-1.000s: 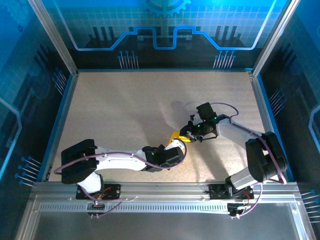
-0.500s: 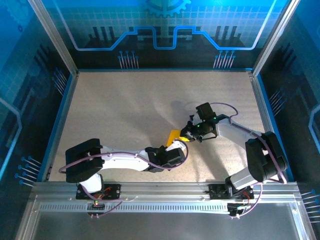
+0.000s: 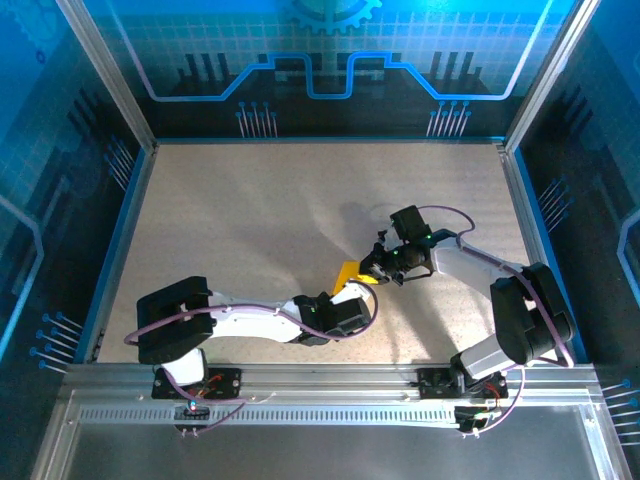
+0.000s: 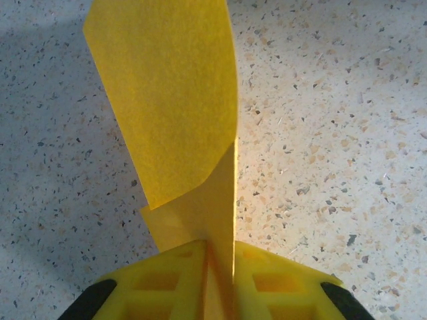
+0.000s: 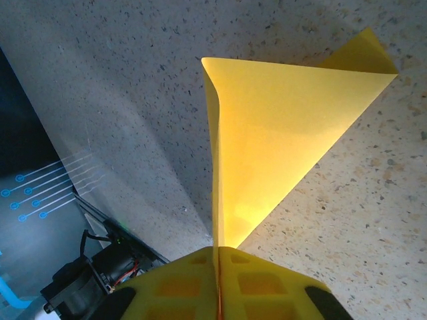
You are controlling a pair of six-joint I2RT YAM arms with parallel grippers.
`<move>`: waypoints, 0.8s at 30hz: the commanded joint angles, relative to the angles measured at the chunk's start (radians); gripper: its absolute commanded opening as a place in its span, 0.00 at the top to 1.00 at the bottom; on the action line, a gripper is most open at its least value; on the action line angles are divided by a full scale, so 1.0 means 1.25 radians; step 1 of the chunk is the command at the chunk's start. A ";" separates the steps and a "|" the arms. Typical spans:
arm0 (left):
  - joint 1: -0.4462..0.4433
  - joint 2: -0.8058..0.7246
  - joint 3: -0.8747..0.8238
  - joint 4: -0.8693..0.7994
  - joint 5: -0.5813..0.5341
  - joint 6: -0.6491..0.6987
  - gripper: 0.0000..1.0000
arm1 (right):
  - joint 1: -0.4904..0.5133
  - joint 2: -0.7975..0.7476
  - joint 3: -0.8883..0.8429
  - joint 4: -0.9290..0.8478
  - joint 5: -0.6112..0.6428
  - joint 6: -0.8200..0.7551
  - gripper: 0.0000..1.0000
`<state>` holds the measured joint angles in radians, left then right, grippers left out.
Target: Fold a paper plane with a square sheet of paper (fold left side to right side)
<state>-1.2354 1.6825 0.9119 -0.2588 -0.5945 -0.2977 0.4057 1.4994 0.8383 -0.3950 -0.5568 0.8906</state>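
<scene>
Folded yellow paper [image 3: 347,272]: just off the centre of the table [image 3: 250,200] toward 4 o'clock, between both grippers. Over the last second we note the left arm [image 3: 250,322] shifted toward 3 o'clock and more paper bared, which we judge a re-seating of the hold mid-fold. Left gripper [image 4: 217,263] is part open around its 6 o'clock end, right gripper [image 5: 217,257] pinches its 3 o'clock end, closed tight on the paper.
</scene>
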 commanded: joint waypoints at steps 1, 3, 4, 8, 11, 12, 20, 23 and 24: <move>-0.006 0.004 0.007 -0.011 0.009 -0.003 0.83 | 0.011 0.015 0.008 -0.008 0.001 0.002 0.91; -0.006 0.005 0.010 -0.009 0.022 0.001 0.81 | 0.010 0.018 0.009 -0.006 0.000 0.002 0.91; -0.005 0.005 0.013 -0.009 0.026 0.001 0.80 | 0.011 0.020 0.009 -0.007 0.001 0.001 0.91; -0.006 0.005 0.017 -0.006 0.030 0.001 0.80 | 0.010 0.024 0.008 -0.005 0.003 0.000 0.91; -0.006 0.002 0.018 -0.004 0.035 0.001 0.79 | 0.010 0.029 0.009 -0.004 0.003 0.000 0.91; -0.006 0.001 0.018 -0.002 0.036 0.001 0.80 | 0.010 0.030 0.008 -0.004 0.003 -0.002 0.91; -0.006 -0.003 0.019 -0.005 0.034 -0.002 0.82 | 0.010 0.030 0.009 -0.008 0.009 -0.006 0.91; -0.006 -0.006 0.020 -0.004 0.044 -0.004 0.83 | 0.010 0.034 0.009 -0.008 0.012 -0.006 0.91; -0.005 -0.007 0.020 -0.002 0.047 -0.004 0.83 | 0.011 0.036 0.008 -0.008 0.012 -0.006 0.91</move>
<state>-1.2354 1.6825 0.9123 -0.2565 -0.5598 -0.2966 0.4057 1.5295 0.8383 -0.3923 -0.5529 0.8902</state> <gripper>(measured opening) 0.171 0.092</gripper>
